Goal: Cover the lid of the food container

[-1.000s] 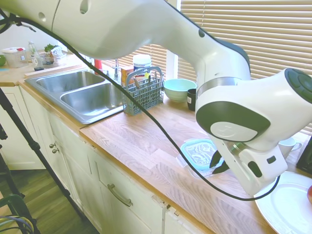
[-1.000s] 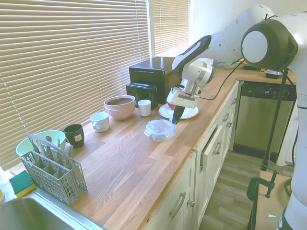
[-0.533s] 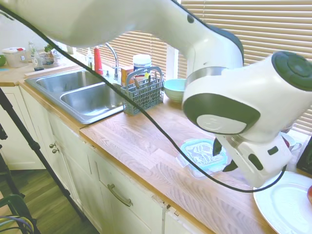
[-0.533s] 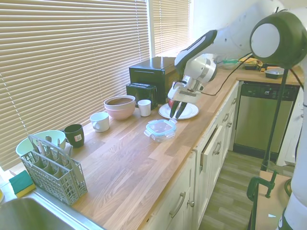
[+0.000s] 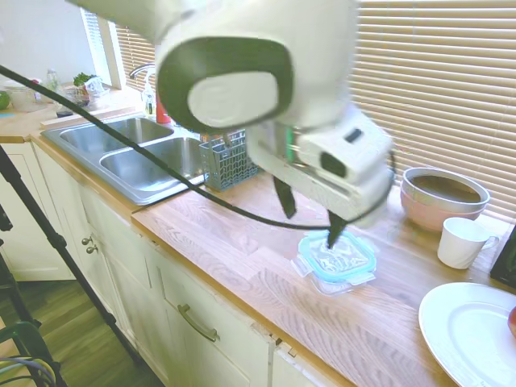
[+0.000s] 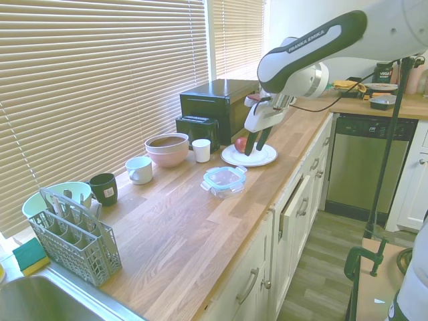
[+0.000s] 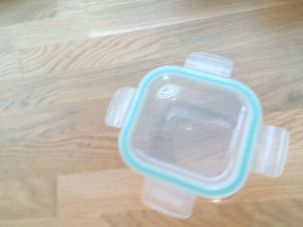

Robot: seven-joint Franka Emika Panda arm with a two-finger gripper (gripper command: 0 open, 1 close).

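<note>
The lid (image 5: 339, 256), clear with a teal rim and four snap tabs, lies flat on top of the clear glass food container (image 6: 223, 192) on the wooden counter. Through the lid (image 7: 189, 130) the wrist view shows the dish's inside, which holds nothing, and all four tabs stick out sideways. My gripper (image 6: 255, 142) hangs well above the counter, apart from the lid (image 6: 224, 178). Its two dark fingers are open with nothing between them. In the first exterior view the gripper (image 5: 309, 216) hovers well above the lid's left side.
A white plate (image 6: 264, 158) with a red fruit on it lies beyond the container. A pink bowl (image 6: 167, 148), a white cup (image 6: 201, 150), a black toaster (image 6: 214, 107) and mugs line the window side. A cutlery basket (image 5: 234, 157) and a sink (image 5: 145, 153) lie further along.
My gripper has risen from the lid's edge to well above the counter, and its fingers have spread apart. The lid stays on the container where it was.
</note>
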